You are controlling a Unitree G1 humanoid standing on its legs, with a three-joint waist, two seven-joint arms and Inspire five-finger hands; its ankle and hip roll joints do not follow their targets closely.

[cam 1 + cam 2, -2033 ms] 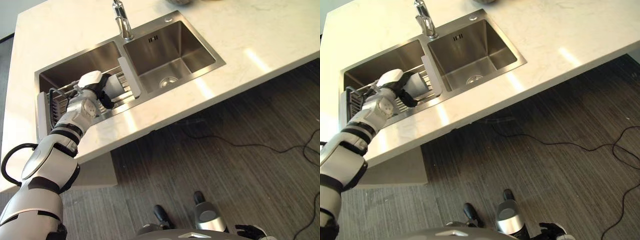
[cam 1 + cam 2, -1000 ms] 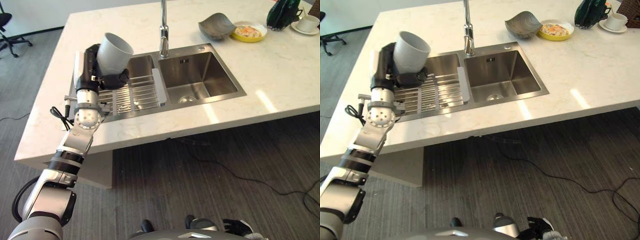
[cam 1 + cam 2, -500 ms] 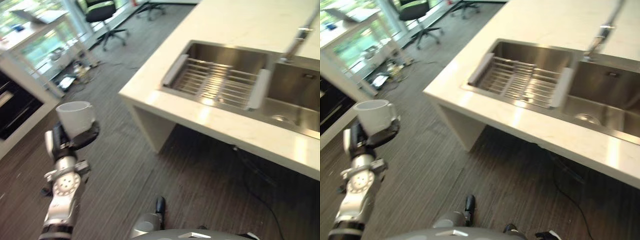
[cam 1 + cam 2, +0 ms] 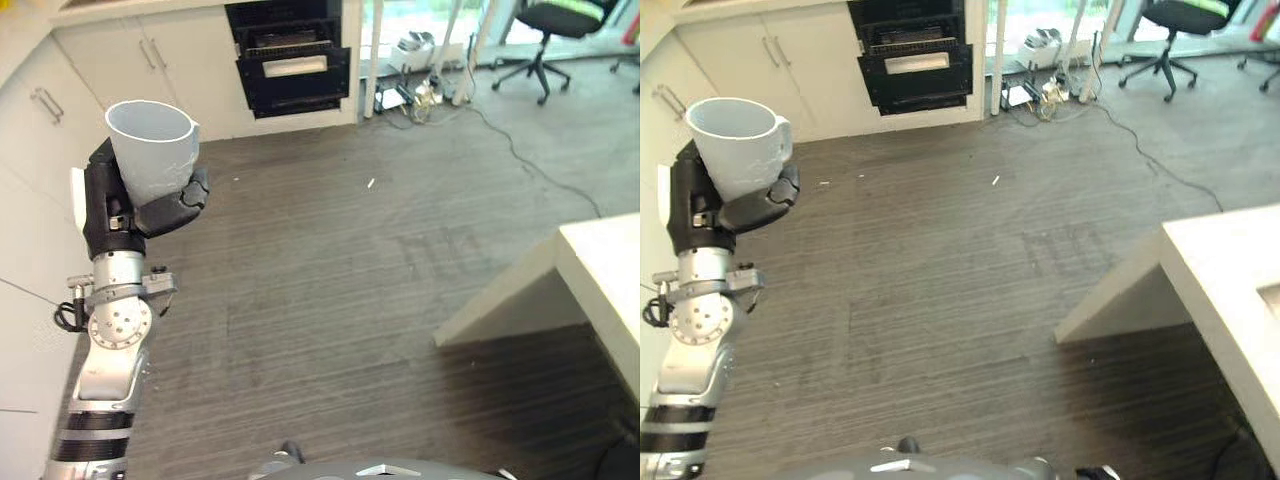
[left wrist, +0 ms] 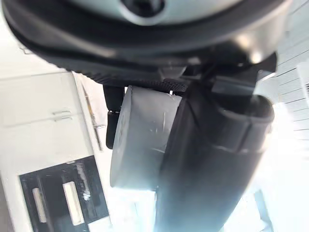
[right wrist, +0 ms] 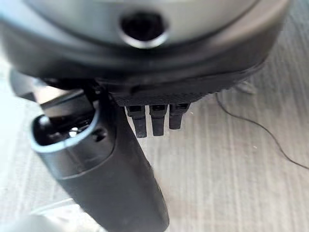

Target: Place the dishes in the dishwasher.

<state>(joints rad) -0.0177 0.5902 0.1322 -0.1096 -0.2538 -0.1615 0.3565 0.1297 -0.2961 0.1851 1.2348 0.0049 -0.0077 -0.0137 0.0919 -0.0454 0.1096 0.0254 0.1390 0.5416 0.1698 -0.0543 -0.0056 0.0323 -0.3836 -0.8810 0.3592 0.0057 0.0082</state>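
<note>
Gripping round its smooth, probably slippery and breakable body, the left hand holds the white ceramic mug upright above the dark wood-grain floor, while the right hand hangs relaxed and empty.

bare floor toward the open dishwasher

pale grey mug, dark striped floor.
</note>
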